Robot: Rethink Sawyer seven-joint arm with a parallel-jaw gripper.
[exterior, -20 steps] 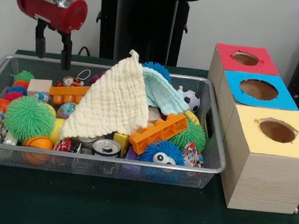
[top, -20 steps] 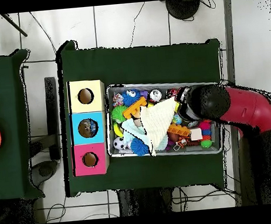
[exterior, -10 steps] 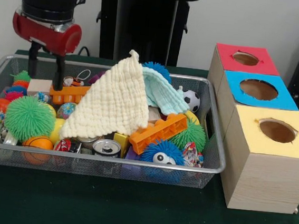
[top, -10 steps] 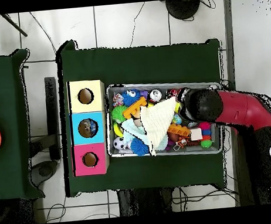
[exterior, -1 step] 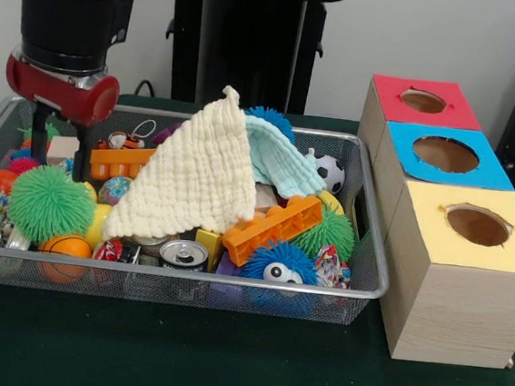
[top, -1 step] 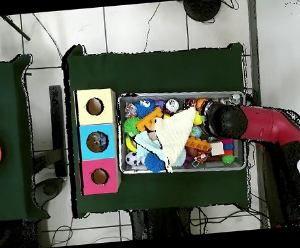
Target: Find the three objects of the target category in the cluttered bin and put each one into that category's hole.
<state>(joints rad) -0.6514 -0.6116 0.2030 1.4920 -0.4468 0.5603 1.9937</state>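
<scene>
We see the claw (exterior, -1 step: 58, 151) down inside the wire bin (exterior, -1 step: 362, 249), at its left end in the front view. Its two black fingers (exterior, -1 step: 81, 155) stand a little apart and hold nothing. One finger is just beside the orange block (exterior, -1 step: 119, 159), and the big green spiky ball (exterior, -1 step: 50, 202) sits right below. A cream cloth (exterior, -1 step: 195, 178) is draped over the middle of the toys, with a pale green cloth (exterior, -1 step: 279, 163) behind it. A long orange brick (exterior, -1 step: 272, 228), a blue fuzzy ball with eyes (exterior, -1 step: 278, 263) and a small soccer ball (exterior, -1 step: 331, 172) lie nearby. Three boxes stand beside the bin on the green counter (exterior, -1 step: 223, 363): red (exterior, -1 step: 421, 101), blue (exterior, -1 step: 445, 155) and yellow (exterior, -1 step: 478, 225), each with a hole.
</scene>
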